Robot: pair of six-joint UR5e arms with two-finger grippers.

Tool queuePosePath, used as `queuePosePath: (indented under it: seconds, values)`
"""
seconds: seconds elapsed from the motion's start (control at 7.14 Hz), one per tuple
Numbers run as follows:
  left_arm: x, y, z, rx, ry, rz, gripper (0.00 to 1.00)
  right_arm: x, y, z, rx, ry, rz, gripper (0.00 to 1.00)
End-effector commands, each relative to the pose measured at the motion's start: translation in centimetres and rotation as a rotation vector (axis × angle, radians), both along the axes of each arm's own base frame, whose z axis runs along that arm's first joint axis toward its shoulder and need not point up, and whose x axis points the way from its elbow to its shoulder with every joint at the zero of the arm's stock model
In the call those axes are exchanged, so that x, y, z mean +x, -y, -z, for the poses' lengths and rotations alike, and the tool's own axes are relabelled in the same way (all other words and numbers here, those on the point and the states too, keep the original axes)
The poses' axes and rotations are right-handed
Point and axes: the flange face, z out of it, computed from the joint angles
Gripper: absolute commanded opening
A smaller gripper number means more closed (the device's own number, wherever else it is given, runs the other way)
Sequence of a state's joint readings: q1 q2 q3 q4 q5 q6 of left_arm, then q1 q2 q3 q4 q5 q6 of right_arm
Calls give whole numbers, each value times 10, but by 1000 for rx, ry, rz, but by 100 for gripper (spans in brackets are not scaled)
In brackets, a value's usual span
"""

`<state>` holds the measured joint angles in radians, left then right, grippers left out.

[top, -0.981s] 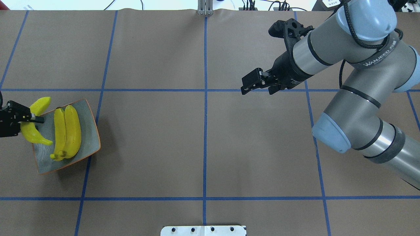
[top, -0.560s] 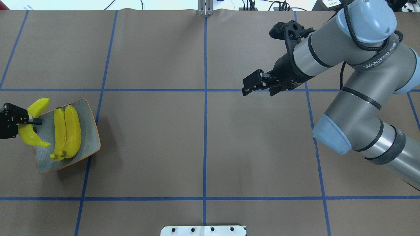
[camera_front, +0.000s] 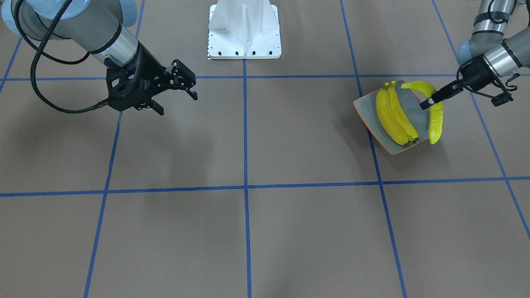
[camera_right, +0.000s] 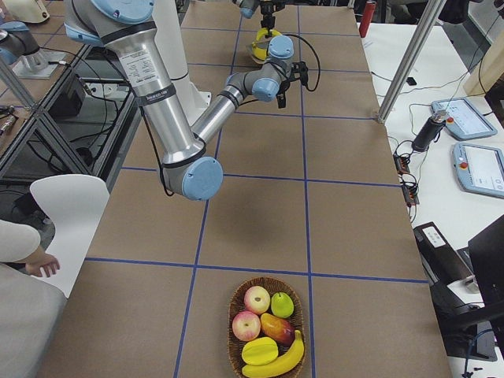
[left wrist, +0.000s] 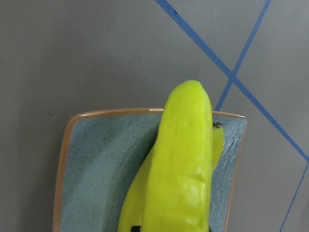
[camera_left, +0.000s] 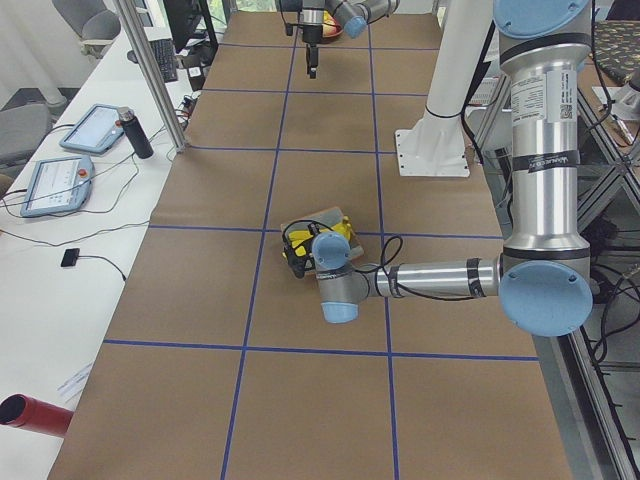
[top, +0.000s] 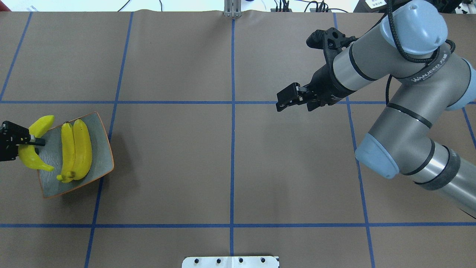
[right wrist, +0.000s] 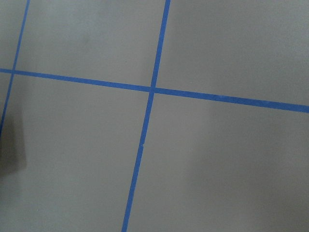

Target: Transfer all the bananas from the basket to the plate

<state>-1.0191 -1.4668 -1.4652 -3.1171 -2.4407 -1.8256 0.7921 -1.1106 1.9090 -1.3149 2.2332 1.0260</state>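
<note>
Brown blue-taped tabletop (top: 167, 167) under the plate (top: 101, 156)

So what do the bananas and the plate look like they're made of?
The bananas are probably plastic replicas: the skin is an even, bright yellow-green with a soft gloss and no brown spots. The plate looks like glazed ceramic or stoneware, with a speckled grey-blue surface and a thin orange-brown rim. Melamine can't be ruled out.

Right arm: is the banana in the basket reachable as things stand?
Probably yes. The right gripper is open and empty, and the banana lies uncovered along the rim of the basket. It is a long stretch, though.
</note>
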Motion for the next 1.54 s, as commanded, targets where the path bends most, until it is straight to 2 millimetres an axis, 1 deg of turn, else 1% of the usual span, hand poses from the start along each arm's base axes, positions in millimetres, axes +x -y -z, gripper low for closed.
queuePosePath:
  seconds: [0.0,0.14,0.28,0.42,0.7,1.26,1.4]
  values:
    - [0,-3,0,17,-9,-5,30,-1,0,-1,1,-2,0,100]
    - [0,-3,2,19,-11,-5,34,-1,0,-1,1,-2,0,100]
    - [2,-4,3,26,-13,-9,81,-1,0,-3,-1,-5,0,100]
    - [2,-4,4,32,-16,-9,100,-1,0,-3,0,-5,1,100]
    - [2,-3,5,32,-16,-7,100,-1,0,-5,2,-7,3,100]
    - [5,1,13,47,-26,-9,100,-1,1,-5,7,-7,3,100]
    - [5,2,25,67,-40,-10,100,6,6,-6,9,-9,-7,100]
